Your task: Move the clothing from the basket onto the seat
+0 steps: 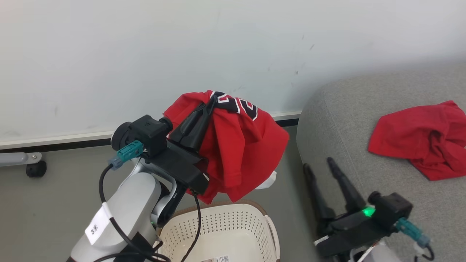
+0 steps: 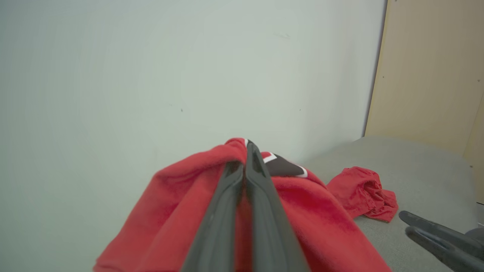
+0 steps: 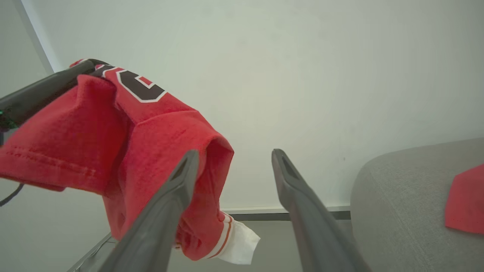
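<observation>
A red jersey [image 1: 236, 145] with black white-edged numerals hangs in the air above the cream basket [image 1: 255, 233], draped over my left gripper [image 1: 213, 98], which is shut on its fabric. The left wrist view shows the fingers pressed together on the jersey [image 2: 321, 226]. The jersey [image 3: 151, 132] with its white part also hangs at the left of the right wrist view. A plain red shirt [image 1: 422, 138] lies crumpled on the grey seat [image 1: 335, 120] at the right. My right gripper [image 1: 320, 163] stands open and empty beside the seat's left edge, right of the basket.
A pale wall [image 1: 145, 54] with a baseboard runs behind the basket and the seat. A castor wheel [image 1: 35, 168] of some stand sits on the floor at the far left. A beige panel [image 2: 435, 75] rises behind the seat.
</observation>
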You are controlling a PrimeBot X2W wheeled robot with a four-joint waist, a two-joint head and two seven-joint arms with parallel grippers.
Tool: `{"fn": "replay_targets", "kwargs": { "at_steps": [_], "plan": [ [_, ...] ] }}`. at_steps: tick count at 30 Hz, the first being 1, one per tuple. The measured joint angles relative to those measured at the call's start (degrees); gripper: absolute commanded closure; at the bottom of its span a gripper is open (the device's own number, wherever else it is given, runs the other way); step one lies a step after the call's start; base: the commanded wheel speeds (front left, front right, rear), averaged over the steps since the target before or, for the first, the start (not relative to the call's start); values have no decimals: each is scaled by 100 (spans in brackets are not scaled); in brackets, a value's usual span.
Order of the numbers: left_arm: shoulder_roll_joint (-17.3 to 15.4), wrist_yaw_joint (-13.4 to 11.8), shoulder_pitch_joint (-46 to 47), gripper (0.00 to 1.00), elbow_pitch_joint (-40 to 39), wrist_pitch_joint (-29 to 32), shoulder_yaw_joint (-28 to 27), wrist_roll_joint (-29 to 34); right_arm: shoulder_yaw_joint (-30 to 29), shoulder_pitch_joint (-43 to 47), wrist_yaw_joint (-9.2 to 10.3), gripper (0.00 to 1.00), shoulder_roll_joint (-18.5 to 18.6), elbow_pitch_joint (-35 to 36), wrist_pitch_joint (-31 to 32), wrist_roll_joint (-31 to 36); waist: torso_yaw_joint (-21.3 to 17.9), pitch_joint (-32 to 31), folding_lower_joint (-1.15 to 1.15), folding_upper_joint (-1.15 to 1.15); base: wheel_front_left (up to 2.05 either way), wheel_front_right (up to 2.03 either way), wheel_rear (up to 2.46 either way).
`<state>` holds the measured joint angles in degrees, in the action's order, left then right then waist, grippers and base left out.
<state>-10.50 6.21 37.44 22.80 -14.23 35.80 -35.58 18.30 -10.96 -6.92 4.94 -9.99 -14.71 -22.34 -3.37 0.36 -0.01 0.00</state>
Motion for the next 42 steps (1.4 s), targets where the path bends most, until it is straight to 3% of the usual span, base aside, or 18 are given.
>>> {"fn": "replay_targets", "kwargs": {
  "at_steps": [12,18,21,29,39,40,41,42],
  "plan": [
    [3,-118,-4,100,-435,189,46,1,994,-267,-16,0,-36,-588,247,-702,34,-8,1,0,0,0,0],
    [113,-118,-2,100,-594,310,170,1,1222,-644,-15,0,-51,-977,307,-1146,142,18,1,0,0,0,0],
    [125,-118,-2,100,-639,356,196,1,1278,-898,-15,0,-90,-1190,378,-1690,212,34,1,0,0,0,0],
    [263,-114,5,100,-702,474,349,1,2089,-1421,-15,0,-107,-1332,759,-2805,457,65,1,0,0,0,0],
    [211,-112,-25,100,-709,594,413,-8,2292,-2004,-15,0,-98,-1417,694,-3348,723,80,1,0,0,0,0],
    [191,-113,-42,100,-710,609,413,-8,2307,-2056,-15,23,-100,-1432,647,-3370,733,79,1,0,0,0,0],
    [175,-114,-53,100,-710,613,412,-8,2323,-2092,-15,78,-101,-1451,595,-3373,735,78,1,0,0,0,0],
    [152,-115,-62,100,-708,634,409,-9,2352,-2123,-15,100,-99,-1479,554,-3374,735,78,1,0,0,0,0]
  ]
}}
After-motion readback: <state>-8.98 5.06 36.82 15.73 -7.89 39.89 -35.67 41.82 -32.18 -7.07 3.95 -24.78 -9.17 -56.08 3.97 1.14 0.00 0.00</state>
